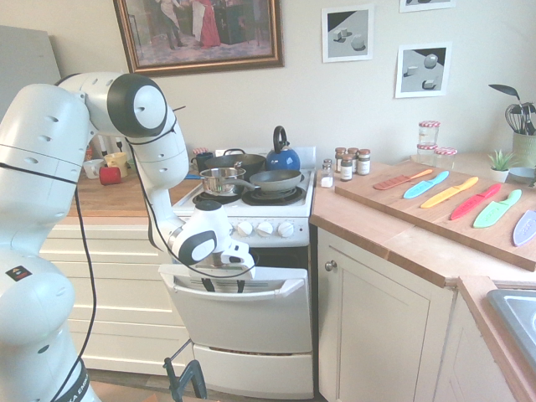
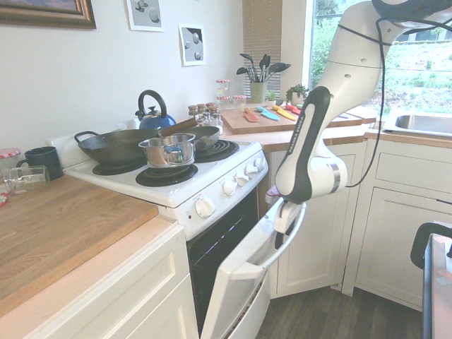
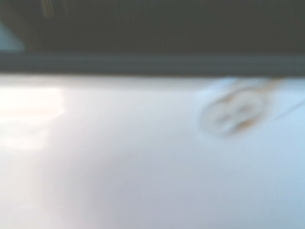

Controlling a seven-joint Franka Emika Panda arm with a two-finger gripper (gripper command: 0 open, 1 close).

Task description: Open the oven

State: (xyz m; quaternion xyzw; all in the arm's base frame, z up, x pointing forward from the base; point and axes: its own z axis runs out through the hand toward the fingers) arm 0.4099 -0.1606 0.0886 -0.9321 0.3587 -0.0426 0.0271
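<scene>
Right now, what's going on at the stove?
The robot arm's gripper is at the long white handle of the oven door, with its fingers reaching down behind it. The door is partly open: it leans outward at the top, and the dark oven inside shows in the gap. It is not yet all the way down. On the stovetop, a steel pot, dark pans and a blue kettle sit in place.
</scene>
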